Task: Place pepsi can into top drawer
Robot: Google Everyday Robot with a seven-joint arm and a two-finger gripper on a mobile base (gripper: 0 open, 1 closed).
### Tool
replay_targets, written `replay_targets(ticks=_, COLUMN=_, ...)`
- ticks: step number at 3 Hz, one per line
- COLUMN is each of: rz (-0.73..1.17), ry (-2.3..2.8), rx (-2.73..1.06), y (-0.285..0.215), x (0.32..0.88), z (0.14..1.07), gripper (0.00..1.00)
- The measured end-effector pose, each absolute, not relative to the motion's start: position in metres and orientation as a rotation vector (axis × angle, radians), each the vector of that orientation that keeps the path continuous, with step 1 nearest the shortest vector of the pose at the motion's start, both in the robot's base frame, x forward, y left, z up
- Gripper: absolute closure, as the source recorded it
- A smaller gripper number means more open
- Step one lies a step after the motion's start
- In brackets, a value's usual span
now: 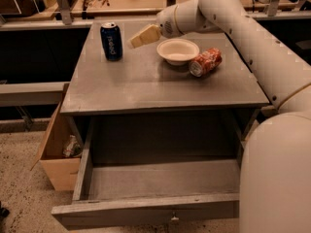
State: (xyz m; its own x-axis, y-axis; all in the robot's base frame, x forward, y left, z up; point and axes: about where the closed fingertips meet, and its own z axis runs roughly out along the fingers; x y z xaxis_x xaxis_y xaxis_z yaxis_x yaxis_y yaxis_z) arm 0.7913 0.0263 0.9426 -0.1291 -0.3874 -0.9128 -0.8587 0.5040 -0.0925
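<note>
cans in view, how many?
2. The pepsi can stands back left on the cabinet, gripper just right of it; a red can lies right of the bowl. Box contents unclear.

Pincer (141, 36) in the upper centre, just right of the pepsi can (111, 41), whose lettering is too blurred to read. Top drawer (146, 210): front panel's right end hidden by the robot arm. Cardboard box (56, 164), lower left, half hidden behind the drawer's side, contents an unreadable pale lump. Robot body (277, 178) cropped at right.
</note>
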Motion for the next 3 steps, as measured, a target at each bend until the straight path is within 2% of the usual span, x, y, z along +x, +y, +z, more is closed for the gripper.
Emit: replay_targets(ticks=3, rz=0.665, ry=1.640, rx=-1.055, y=0.104, x=0.826, z=0.900, gripper=0.00)
